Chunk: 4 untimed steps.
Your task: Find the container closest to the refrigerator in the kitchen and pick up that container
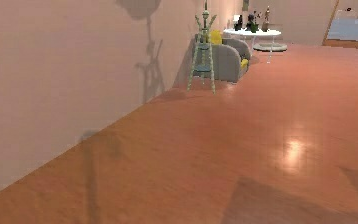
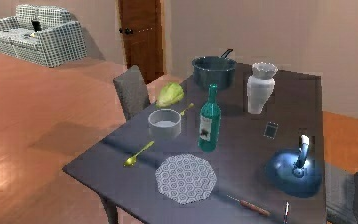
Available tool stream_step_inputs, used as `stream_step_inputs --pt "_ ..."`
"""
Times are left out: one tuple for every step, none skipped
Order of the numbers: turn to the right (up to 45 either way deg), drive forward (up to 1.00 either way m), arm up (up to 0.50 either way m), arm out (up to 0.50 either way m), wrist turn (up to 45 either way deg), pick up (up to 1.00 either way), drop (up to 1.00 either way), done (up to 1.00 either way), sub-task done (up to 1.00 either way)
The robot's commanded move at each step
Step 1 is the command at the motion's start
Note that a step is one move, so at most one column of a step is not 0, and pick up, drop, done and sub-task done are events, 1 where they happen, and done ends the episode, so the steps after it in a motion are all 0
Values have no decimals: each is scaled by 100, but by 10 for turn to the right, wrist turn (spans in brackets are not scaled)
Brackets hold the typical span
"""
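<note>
A dark table [image 2: 107, 160] stands in the arm side view with several vessels on it. At the back is a dark pot [image 2: 215, 72] with a handle sticking out. A white vase [image 2: 261, 87] stands to its right. A low grey round dish [image 2: 167, 122] sits near the middle, with a green bottle [image 2: 209, 118] beside it. A blue bowl-like thing [image 2: 292, 170] with a white piece upright in it lies at the right.
On the table also lie a gold spoon [image 2: 139, 155], a round lace mat [image 2: 186, 179] and a yellow-green lump [image 2: 169, 95]. A grey chair [image 2: 133, 92], brown door [image 2: 140, 35] and checkered sofa [image 2: 39, 35] stand behind. Ahead: wood floor [image 1: 217, 140], plant stand [image 1: 203, 58], armchair [image 1: 230, 58], white table [image 1: 253, 37].
</note>
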Motion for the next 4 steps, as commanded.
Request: stream_step_inputs --pt "0 0 50 0 0 0 0 0 0" --pt "0 0 36 0 0 0 0 0 0" --pt "0 0 0 50 0 0 0 0 0" --pt "0 0 0 0 450 0 0 0 0"
